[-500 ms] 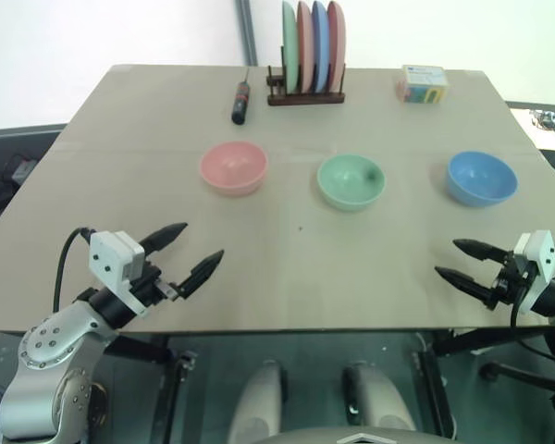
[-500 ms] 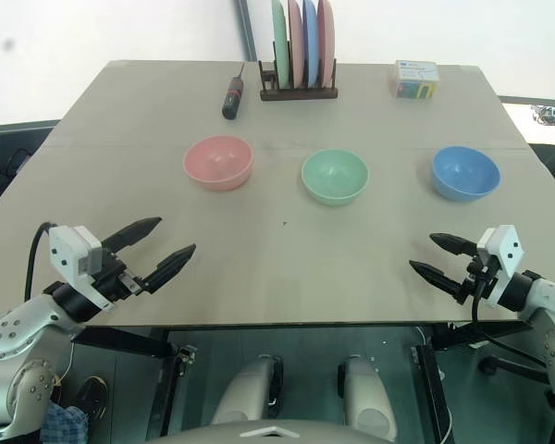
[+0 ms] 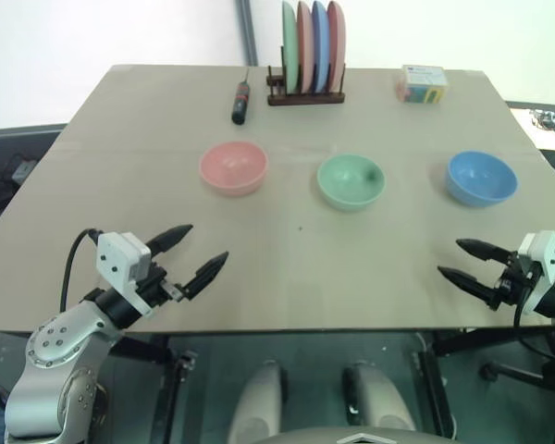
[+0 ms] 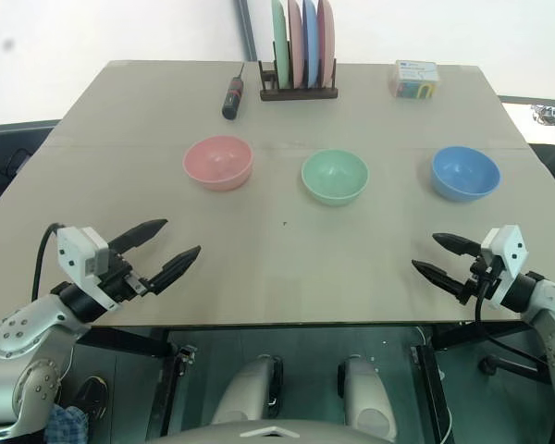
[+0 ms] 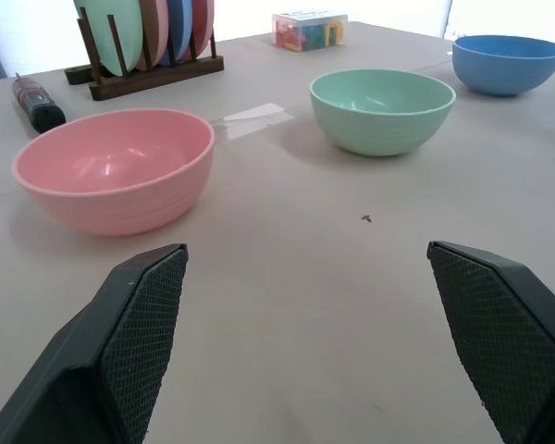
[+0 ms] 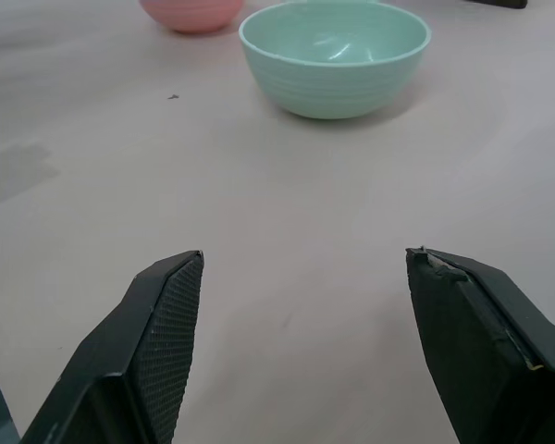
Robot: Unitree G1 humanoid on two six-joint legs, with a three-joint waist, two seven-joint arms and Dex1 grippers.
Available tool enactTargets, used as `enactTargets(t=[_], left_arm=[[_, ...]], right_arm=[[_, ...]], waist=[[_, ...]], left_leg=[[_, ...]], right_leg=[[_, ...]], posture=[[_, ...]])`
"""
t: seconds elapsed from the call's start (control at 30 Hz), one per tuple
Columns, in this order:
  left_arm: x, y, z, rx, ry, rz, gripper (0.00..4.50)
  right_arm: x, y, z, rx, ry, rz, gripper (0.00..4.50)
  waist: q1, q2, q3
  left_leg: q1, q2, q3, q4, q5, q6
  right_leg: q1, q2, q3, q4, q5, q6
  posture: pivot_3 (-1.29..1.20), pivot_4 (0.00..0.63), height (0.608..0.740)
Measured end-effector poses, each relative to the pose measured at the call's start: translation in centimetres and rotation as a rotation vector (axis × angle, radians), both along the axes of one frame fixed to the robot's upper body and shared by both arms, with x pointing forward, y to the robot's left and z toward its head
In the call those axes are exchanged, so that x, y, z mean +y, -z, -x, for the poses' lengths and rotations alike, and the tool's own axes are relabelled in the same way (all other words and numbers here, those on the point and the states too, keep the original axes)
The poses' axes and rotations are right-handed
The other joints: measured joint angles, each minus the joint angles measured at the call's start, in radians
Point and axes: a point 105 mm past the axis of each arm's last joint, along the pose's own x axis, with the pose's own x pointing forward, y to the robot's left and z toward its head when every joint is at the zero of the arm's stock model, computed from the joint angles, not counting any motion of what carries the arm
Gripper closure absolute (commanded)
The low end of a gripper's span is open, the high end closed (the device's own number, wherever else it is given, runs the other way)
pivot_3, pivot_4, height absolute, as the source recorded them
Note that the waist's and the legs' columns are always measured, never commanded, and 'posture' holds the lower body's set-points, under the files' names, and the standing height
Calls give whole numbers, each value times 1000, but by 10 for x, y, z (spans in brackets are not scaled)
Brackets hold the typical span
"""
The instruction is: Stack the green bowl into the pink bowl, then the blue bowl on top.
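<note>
3 bowls stand in a row across the middle of the table (image 3: 102, 148), well apart from each other and all upright with their mouths up: 1 pink bowl (image 3: 232, 167) toward the robot's left, 1 green bowl (image 3: 351, 180) in the centre, 1 blue bowl (image 3: 481, 178) toward the right. Being round, none has a long axis, and none is stacked yet. At the far edge a rack (image 3: 305, 92) holds 4 plates (image 3: 313, 46) on edge, 1 green, 2 pink and 1 blue between the pinks. A dark red-tipped tool (image 3: 240, 102) lies just left of the rack, its length running from near to far, and 1 small box (image 3: 422, 83) sits to the rack's right. 2 grippers hover over the near edge: the left gripper (image 3: 192, 252) points inward toward the table's middle with its 2 fingers spread and nothing between them, and the right gripper (image 3: 462, 261) points inward from the other side, likewise spread and empty. The left wrist view adds a strip of pale tape (image 5: 254, 115) on the table between the pink and green bowls and a dark speck (image 5: 365, 218) nearer the gripper. The right wrist view looks straight at the green bowl, with the pink bowl's lower part beyond it.
</note>
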Motion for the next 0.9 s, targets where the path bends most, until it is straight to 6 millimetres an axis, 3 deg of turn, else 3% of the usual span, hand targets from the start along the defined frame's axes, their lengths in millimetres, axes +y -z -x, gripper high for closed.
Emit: enactTargets(t=[0.4,0.57,0.77,0.9], left_arm=[[3,1,-5,15,-24,-7,72],[10,-2,-24,36,-130,-73,72],[4,-29,-59,-12,-166,-223,72],[0,-21,-85,51,-152,-365,72]], right_arm=[[3,-3,1,-11,-10,2,854],[17,-16,5,-39,-61,-28,854],[48,-54,4,-152,-152,-95,854],[60,-60,4,-174,-180,-119,854]], waist=[[0,0,0],[1,0,0],[0,0,0],[1,0,0]], left_leg=[[0,0,0,0,0,0],[0,0,0,0,0,0],[0,0,-1,0,0,0],[-1,-1,-2,0,0,0]], right_leg=[[0,0,0,0,0,0],[0,0,0,0,0,0],[0,1,-1,1,0,0],[0,1,-1,0,0,0]], posture=[[0,150,740],[0,150,740],[0,150,740],[0,150,740]])
